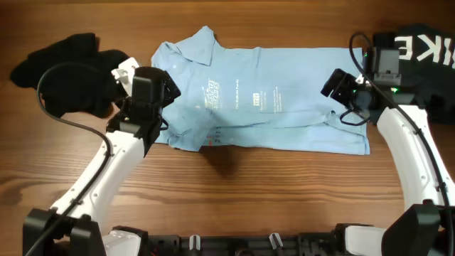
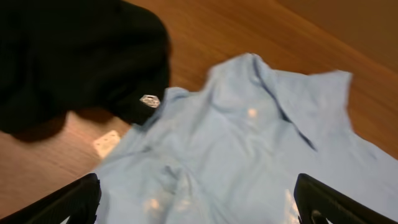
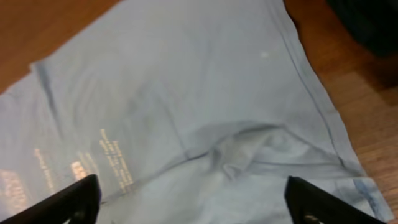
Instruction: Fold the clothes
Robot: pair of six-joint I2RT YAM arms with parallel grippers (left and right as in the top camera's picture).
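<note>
The light blue collared shirt (image 1: pixel 270 99) lies across the wooden table, collar to the left, hem to the right, with its near long side folded over. White printed text shows on the chest. My left gripper (image 1: pixel 167 107) is open above the shirt's left shoulder end; the left wrist view shows the collar and shoulder (image 2: pixel 261 143) between the spread fingers (image 2: pixel 199 208). My right gripper (image 1: pixel 340 96) is open over the hem end; the right wrist view shows creased blue fabric (image 3: pixel 205 93) between its fingers (image 3: pixel 193 208).
A black garment (image 1: pixel 67 67) lies bunched at the far left, touching the shirt's sleeve in the left wrist view (image 2: pixel 68 56). Another black garment with white letters (image 1: pixel 423 53) lies at the far right. Bare wood runs along the table's near side.
</note>
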